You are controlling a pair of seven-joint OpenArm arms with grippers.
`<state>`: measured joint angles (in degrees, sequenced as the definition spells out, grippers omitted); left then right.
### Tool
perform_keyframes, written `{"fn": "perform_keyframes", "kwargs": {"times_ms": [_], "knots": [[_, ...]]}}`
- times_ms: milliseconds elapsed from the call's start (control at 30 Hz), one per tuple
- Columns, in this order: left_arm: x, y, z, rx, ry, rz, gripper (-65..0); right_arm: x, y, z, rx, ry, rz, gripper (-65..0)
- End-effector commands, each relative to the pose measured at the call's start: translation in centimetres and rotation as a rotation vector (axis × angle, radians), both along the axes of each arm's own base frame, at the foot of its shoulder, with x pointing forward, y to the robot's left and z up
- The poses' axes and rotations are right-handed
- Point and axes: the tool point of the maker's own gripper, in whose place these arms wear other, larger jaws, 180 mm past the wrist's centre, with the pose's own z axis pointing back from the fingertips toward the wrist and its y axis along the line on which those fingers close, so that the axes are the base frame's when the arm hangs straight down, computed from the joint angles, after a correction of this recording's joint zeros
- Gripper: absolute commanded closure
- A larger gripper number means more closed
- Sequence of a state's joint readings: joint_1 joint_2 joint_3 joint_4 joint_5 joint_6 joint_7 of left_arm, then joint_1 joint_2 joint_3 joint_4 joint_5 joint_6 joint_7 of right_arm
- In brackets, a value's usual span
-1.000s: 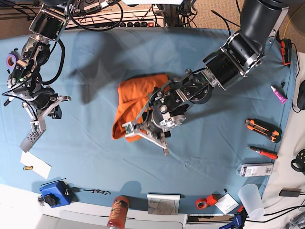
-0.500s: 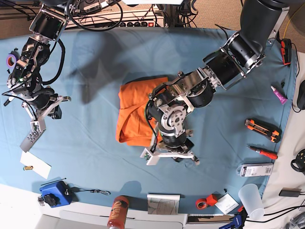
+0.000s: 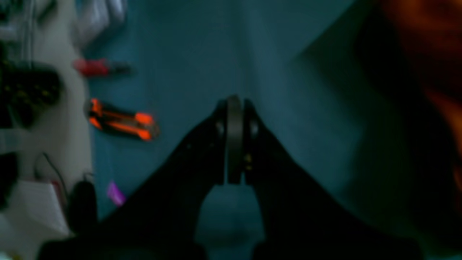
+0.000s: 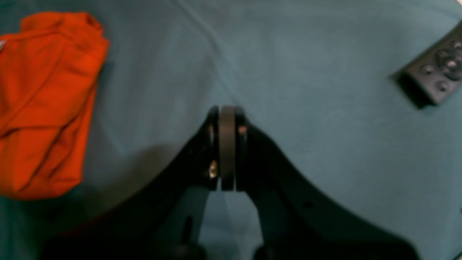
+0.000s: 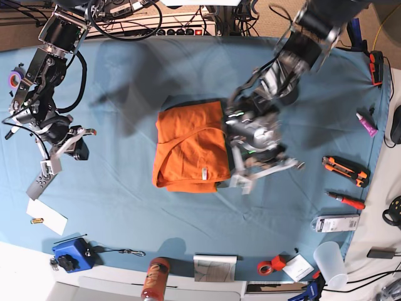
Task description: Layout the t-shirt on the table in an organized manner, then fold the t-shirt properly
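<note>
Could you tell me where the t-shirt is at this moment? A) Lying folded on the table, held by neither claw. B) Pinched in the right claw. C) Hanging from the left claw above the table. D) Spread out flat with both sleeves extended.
A: the t-shirt lies as a folded bundle on the table, and both the left claw and the right claw are shut on nothing, over bare cloth.

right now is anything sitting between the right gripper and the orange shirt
Nothing visible. Only bare table lies between the shut right gripper and the t-shirt.
</note>
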<state>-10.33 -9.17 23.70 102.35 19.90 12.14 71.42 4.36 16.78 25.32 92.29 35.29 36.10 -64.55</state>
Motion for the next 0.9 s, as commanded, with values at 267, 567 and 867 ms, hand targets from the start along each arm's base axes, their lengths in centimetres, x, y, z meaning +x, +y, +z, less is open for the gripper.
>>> {"fn": "perform_keyframes", "kwargs": {"times_ms": [267, 567, 867], "knots": [[-5.8, 6.6, 2.5, -0.153, -0.082, 0.074, 0.0, -1.0, 3.2, 1.8, 0.118, -0.010, 0.159, 0.0], [-13.4, 12.4, -2.2, -0.216, 0.112, 0.217, 0.0, -7.2, 6.0, 3.2, -0.040, -0.023, 0.267, 0.0], [-22.6, 16.5, -5.3, -0.181, 0.313, 0.371, 0.0, -14.6, 7.1, 0.0, -0.080, 0.152, 0.319, 0.0]]}}
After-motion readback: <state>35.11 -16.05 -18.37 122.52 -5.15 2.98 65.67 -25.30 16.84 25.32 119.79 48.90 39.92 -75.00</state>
